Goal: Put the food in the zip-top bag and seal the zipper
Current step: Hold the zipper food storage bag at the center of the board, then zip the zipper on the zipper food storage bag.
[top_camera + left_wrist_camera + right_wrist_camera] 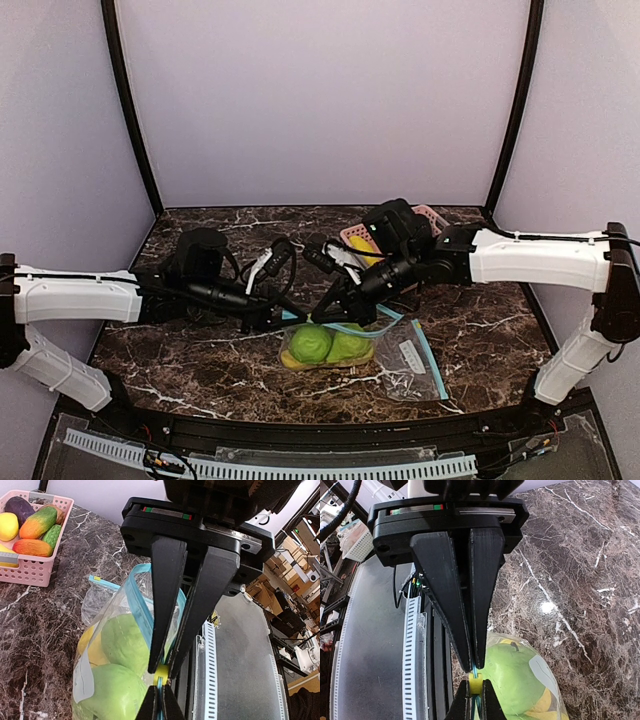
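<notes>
The clear zip-top bag [400, 362] lies on the marble near the front, with two green fruits [312, 343] and a yellow one [90, 645] of the food inside. My left gripper [161, 673] is shut on the bag's blue top strip [136, 597] just beside the yellow zipper slider. Tip to tip with it, my right gripper [475, 668] is shut on the slider. In the top view both grippers [290, 318] [330, 312] meet over the bag's left end. More food, yellow, purple and orange-green pieces [37, 522], lies in the basket.
The pink lattice basket [30, 572] stands at the back, partly hidden under the right arm in the top view [432, 215]. The table's front rail with a white slotted strip [300, 468] runs in front of the grippers. Black cables [280, 262] loop between the wrists.
</notes>
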`<state>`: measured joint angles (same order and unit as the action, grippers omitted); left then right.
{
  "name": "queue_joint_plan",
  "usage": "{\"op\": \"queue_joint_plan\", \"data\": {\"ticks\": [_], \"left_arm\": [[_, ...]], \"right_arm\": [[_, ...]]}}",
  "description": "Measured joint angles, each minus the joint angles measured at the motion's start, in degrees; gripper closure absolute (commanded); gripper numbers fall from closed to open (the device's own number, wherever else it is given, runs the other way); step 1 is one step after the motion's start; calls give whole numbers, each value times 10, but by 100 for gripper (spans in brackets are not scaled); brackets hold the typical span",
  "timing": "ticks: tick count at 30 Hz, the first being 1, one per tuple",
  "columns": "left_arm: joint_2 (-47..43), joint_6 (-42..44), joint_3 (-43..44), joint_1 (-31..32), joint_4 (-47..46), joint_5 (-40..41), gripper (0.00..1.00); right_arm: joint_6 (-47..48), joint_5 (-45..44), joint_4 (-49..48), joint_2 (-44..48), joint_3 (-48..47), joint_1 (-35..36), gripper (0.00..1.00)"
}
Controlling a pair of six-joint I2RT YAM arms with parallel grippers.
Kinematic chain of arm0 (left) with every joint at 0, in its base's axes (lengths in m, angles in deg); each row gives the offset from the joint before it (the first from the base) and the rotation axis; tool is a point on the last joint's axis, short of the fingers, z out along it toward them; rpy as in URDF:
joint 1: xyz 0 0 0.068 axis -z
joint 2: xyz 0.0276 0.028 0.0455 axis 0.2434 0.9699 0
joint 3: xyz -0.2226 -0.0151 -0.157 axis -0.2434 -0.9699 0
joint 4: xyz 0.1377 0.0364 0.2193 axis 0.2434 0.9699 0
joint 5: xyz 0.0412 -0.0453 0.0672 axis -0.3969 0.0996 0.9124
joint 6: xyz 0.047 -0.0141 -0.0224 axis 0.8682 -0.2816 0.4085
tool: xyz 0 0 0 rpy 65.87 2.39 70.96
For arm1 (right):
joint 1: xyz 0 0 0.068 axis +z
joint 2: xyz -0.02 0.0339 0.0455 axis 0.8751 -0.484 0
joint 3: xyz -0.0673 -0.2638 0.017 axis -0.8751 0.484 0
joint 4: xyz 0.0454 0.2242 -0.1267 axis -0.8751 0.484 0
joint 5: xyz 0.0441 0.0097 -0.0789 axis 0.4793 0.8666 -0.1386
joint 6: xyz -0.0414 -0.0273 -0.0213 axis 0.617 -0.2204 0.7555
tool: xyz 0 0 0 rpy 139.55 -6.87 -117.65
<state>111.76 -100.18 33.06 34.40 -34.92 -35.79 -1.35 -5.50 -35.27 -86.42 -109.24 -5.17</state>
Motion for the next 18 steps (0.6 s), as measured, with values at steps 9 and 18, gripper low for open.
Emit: {"op": "queue_joint_plan", "data": {"ticks": [9, 18], "left_arm": [[-27, 11, -10, -30, 20, -2, 99], [-61, 31, -10, -66, 74, 18, 99]], "right_arm": [[2, -29, -3, 14, 10, 0, 100], [3, -53, 6, 35, 22, -6, 100]]}}
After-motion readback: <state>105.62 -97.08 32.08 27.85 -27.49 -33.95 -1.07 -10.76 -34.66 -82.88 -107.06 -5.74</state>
